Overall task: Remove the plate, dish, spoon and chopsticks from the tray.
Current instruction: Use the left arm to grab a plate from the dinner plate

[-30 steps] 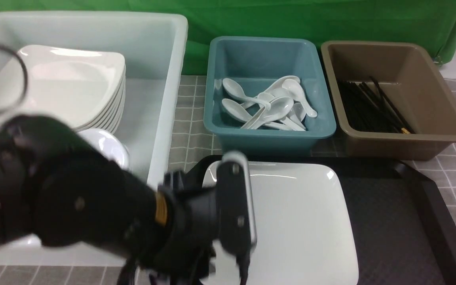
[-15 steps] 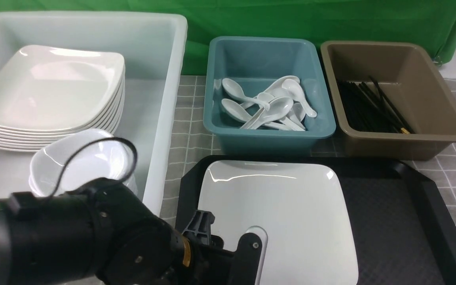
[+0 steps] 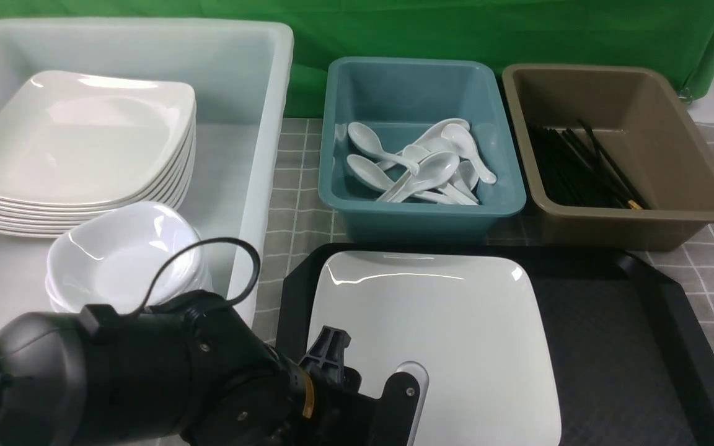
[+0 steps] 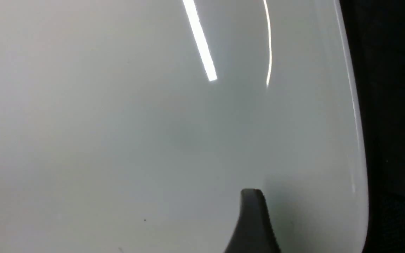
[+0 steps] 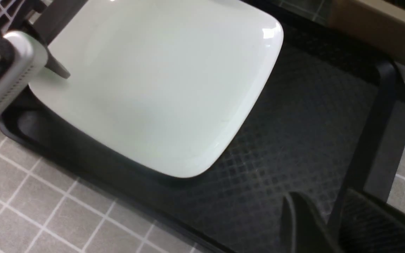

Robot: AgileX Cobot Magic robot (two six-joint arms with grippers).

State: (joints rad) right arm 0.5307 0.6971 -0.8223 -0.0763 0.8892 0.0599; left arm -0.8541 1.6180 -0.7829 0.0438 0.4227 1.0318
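Note:
The large white plate (image 3: 444, 328) (image 4: 118, 123) (image 5: 160, 88) lies flat on the left half of the black tray (image 3: 611, 347) (image 5: 294, 116). My left gripper (image 3: 369, 371) hovers low over the plate's near left part. It is open and one dark finger (image 4: 253, 218) shows just above the glaze. Small white dishes (image 3: 124, 260) are stacked in the white bin. Several spoons (image 3: 419, 164) lie in the teal bin and black chopsticks (image 3: 580, 167) in the brown bin. My right gripper (image 5: 318, 196) is open and empty above the tray's right end.
The big white bin (image 3: 270, 124) at the left also holds a stack of large plates (image 3: 78, 136). The teal bin (image 3: 419, 210) and the brown bin (image 3: 642, 220) stand just behind the tray. A grey checked cloth covers the table, with a green backdrop behind.
My left arm has swung down, uncovering the stacked dishes in the white bin. Its gripper now sits lower over the plate's near part.

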